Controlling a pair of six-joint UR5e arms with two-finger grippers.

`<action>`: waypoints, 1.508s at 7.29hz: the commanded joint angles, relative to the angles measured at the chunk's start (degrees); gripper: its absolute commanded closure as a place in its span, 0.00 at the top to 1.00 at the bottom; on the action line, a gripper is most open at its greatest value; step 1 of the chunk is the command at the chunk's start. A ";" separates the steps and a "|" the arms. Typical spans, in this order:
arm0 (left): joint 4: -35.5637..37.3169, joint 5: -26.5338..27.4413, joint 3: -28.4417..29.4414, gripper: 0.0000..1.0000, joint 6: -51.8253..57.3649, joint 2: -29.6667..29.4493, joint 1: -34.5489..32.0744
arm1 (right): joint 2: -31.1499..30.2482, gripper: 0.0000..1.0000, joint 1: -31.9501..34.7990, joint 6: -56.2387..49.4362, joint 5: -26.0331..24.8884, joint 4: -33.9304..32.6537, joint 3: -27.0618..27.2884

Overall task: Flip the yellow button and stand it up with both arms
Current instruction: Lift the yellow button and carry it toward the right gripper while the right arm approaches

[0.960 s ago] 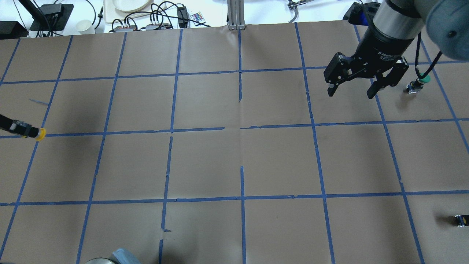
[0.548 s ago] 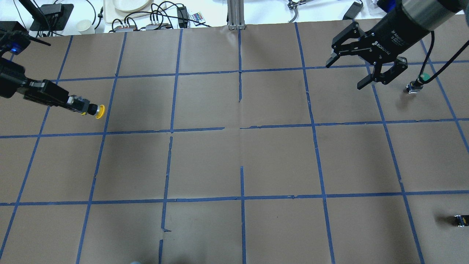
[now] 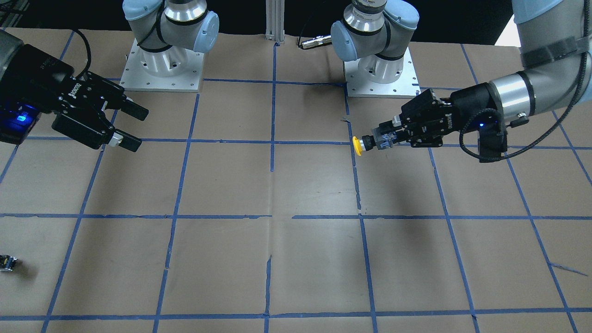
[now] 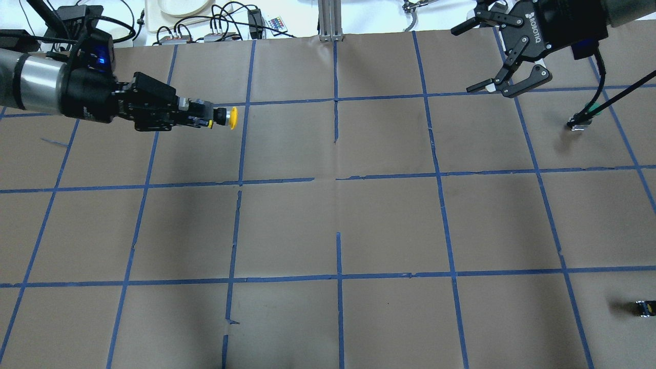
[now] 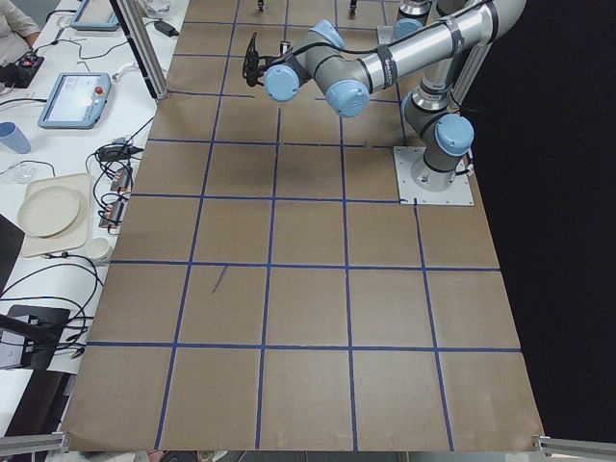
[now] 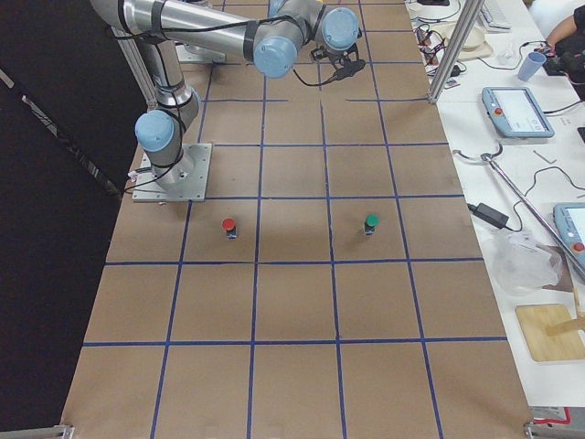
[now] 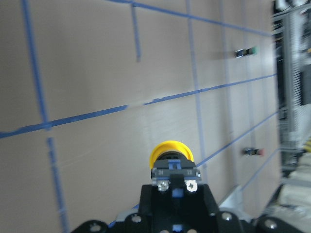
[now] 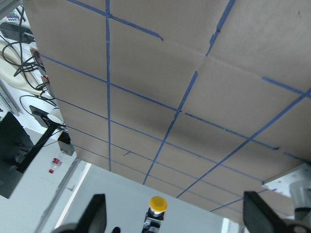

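My left gripper (image 4: 202, 115) is shut on the body of the yellow button (image 4: 232, 117) and holds it level above the table, far left of centre. The yellow cap points toward the right arm. The button also shows in the front view (image 3: 357, 144), the left wrist view (image 7: 171, 151) and, small and distant, the right wrist view (image 8: 158, 203). My right gripper (image 4: 463, 60) is open and empty at the far right of the table, its jaws turned toward the left; it also shows in the front view (image 3: 138, 129). The two grippers are far apart.
A green-capped button (image 4: 585, 115) stands on the table at the right, below the right gripper. A red-capped button (image 6: 228, 225) stands near the robot's side at the right edge (image 4: 643, 307). Cables, a plate and boxes lie beyond the far table edge (image 4: 205, 31).
My left gripper has carried the yellow button from the table's left edge rightward and farther away. My right gripper has moved toward the far edge and turned to face left, still open.
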 commanded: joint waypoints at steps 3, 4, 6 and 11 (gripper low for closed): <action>1.15 -17.76 -2.19 0.14 -20.17 3.15 -12.93 | -1.32 1.00 1.07 9.70 9.39 5.69 1.21; 1.16 -21.72 -2.45 0.14 -22.36 3.24 -14.52 | -2.19 1.00 1.42 9.53 10.04 6.26 1.21; 4.04 -24.21 -2.37 0.13 -25.37 3.77 -16.64 | -3.42 1.00 4.13 9.35 10.14 7.14 1.29; 5.99 -24.23 -2.54 0.13 -25.46 3.94 -18.58 | -4.83 1.00 9.50 9.96 10.40 9.43 1.91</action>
